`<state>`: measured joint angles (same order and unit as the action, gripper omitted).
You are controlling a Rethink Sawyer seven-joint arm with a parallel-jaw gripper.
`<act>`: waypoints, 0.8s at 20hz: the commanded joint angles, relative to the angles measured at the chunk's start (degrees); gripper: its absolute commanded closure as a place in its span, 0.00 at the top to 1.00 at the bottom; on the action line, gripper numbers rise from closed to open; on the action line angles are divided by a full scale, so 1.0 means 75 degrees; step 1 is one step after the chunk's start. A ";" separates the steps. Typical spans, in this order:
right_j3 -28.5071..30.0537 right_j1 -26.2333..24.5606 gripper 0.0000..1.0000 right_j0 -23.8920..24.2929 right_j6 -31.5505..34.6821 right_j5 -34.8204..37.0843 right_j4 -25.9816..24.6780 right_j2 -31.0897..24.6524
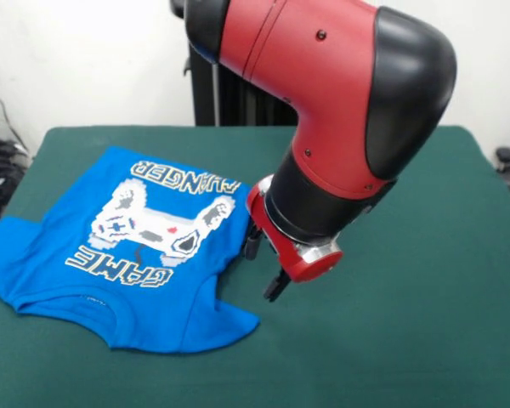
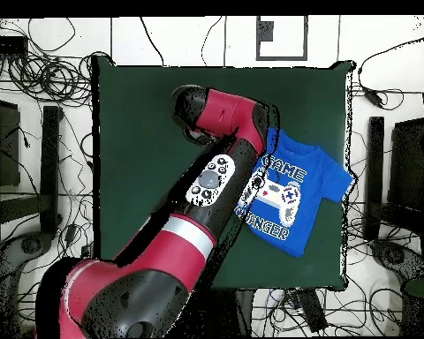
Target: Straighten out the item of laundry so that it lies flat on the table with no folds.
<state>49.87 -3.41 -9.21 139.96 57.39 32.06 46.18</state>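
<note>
One T-shirt [image 1: 144, 246] print-up on tabletop [image 1: 408, 340], sleeve overhanging edge, hem side near arm appears turned under. Claw [image 1: 263, 268] low beside that edge, empty; finger gap: wide open. Placement suits pulling edge outward.

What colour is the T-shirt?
Bright blue T-shirt with white print, best in the front view.

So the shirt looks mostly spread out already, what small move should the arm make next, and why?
Probably lower the gripper onto the T-shirt's near sleeve and draw it outward over the table. The print lies face up and mostly flat, but that sleeve looks rumpled near the collar. The gripper hangs just beside the shirt's edge; its jaws are open.
</note>
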 commanded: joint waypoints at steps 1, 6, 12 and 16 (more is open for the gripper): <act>0.0518 -0.0336 1.00 -0.0004 0.0454 -0.0469 -0.0428 -0.1176; 0.0653 -0.0220 1.00 0.0027 0.0274 -0.0468 -0.0526 -0.1211; 0.0698 -0.0144 1.00 0.0053 0.0265 -0.0466 -0.0708 -0.1294; 0.0752 -0.0054 1.00 0.0128 0.0153 -0.0475 -0.0879 -0.1364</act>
<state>50.27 -3.04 -8.89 139.96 56.96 28.08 44.54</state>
